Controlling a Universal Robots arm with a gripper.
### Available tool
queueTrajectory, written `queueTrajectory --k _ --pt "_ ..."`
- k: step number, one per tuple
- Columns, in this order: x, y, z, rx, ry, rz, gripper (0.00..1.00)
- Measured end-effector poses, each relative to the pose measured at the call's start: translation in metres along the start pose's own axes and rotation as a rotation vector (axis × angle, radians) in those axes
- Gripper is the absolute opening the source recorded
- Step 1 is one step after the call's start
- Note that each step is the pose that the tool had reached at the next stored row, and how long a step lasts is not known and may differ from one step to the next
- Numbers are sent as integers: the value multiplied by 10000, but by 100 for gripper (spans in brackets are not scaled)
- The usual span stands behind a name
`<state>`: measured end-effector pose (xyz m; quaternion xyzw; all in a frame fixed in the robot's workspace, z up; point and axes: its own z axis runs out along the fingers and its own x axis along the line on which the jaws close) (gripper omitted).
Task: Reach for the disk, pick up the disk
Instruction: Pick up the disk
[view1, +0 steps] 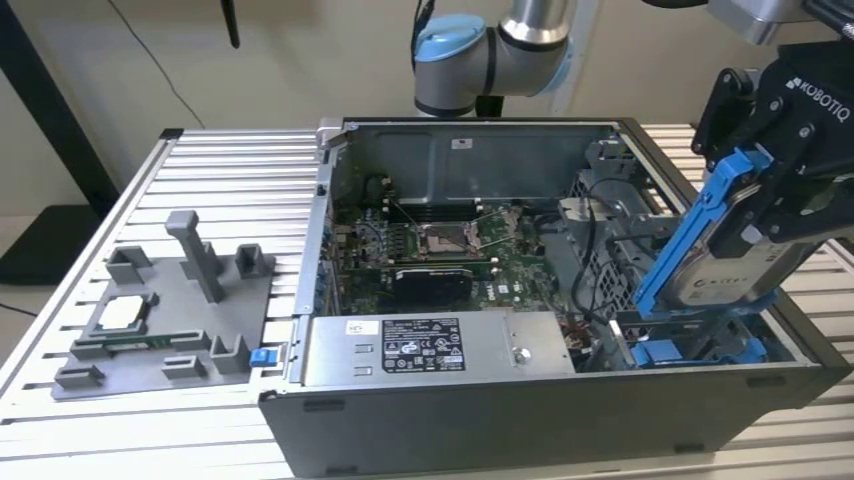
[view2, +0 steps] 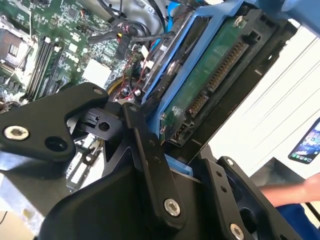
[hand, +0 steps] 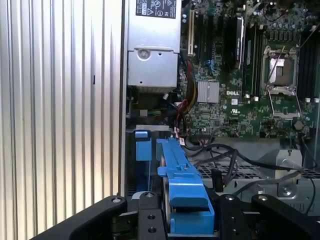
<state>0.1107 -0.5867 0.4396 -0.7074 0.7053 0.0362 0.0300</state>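
The gripper (view1: 767, 215) is clamped on the disk (view1: 727, 262), holding it steeply tilted above the case's (view1: 534, 420) corner bay, at the exterior view's right, near the power supply (view1: 427, 348).

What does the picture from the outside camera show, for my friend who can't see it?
A black robot gripper holds the disk, a silver hard drive in a blue bracket, tilted up above the exterior view's right end of an open computer case. Inside lie a green motherboard and a grey power supply. A grey plastic fixture sits on the slatted table at the left.
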Motion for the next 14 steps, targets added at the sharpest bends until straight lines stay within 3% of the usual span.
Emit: queueTrajectory --k 14 --pt "26 2 -6 0 -21 0 0"
